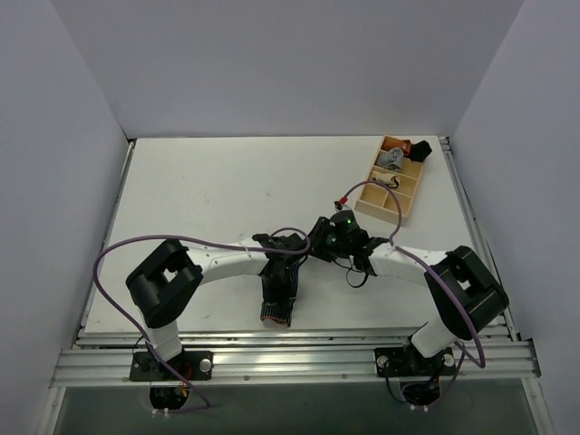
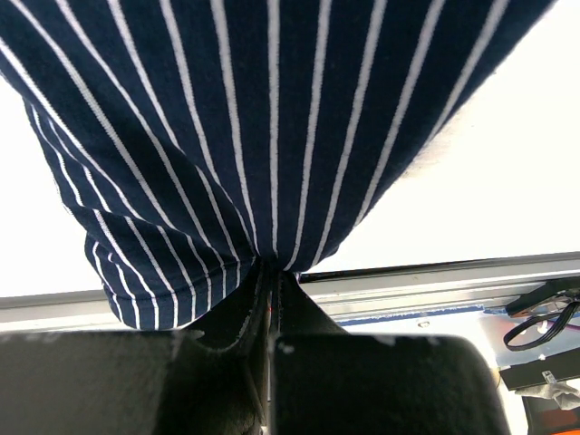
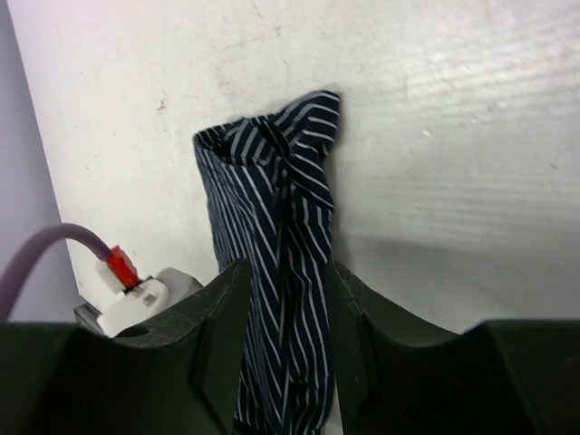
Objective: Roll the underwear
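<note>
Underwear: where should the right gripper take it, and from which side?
Take the underwear across its narrow width, from above. It is folded into a long thin strip that fits inside the right gripper; the left gripper pinches one bunched edge.

The underwear (image 1: 276, 306) was near the front of the table (image 1: 199, 190), between the left arm (image 1: 227, 263) and the right arm (image 1: 408, 263). A tray (image 1: 379, 214) sat far back on the right.

The white table (image 1: 227, 181) is seen steeply from above and behind. Both wrist views are taken at close range; the soft navy pinstriped cloth garment (image 1: 277, 304), lower centre overhead, is shared by all three.
</note>
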You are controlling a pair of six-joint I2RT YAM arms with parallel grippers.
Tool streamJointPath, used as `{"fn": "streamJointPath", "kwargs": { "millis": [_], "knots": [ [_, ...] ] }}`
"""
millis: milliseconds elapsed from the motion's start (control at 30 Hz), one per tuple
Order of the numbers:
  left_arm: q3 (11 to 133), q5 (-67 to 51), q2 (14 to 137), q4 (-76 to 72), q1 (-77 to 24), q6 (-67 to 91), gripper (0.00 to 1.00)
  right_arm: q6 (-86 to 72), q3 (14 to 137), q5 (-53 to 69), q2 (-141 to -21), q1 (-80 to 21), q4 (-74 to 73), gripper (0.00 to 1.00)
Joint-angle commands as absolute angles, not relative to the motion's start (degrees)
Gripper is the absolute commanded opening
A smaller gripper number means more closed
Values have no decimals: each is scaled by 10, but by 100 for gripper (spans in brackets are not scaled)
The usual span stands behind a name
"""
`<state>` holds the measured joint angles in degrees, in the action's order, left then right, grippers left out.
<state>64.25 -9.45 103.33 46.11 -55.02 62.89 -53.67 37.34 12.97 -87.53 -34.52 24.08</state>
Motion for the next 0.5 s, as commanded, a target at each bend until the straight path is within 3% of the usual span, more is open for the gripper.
{"fn": "streamJointPath", "kwargs": {
  "millis": [0, 267, 333, 467],
  "knots": [
    [633, -67, 1042, 420, -558, 639, 2, -519, 410, 159, -895, -343, 271, 34],
    [650, -67, 1052, 424, -558, 638, 2, -503, 464, 164, -970, -343, 264, 32],
    [653, -66, 1056, 425, -558, 637, 2, -493, 475, 170, -989, -342, 258, 26],
    [657, -66, 1060, 427, -558, 635, 2, -483, 502, 175, -1003, -334, 231, 5]
  ]
}}
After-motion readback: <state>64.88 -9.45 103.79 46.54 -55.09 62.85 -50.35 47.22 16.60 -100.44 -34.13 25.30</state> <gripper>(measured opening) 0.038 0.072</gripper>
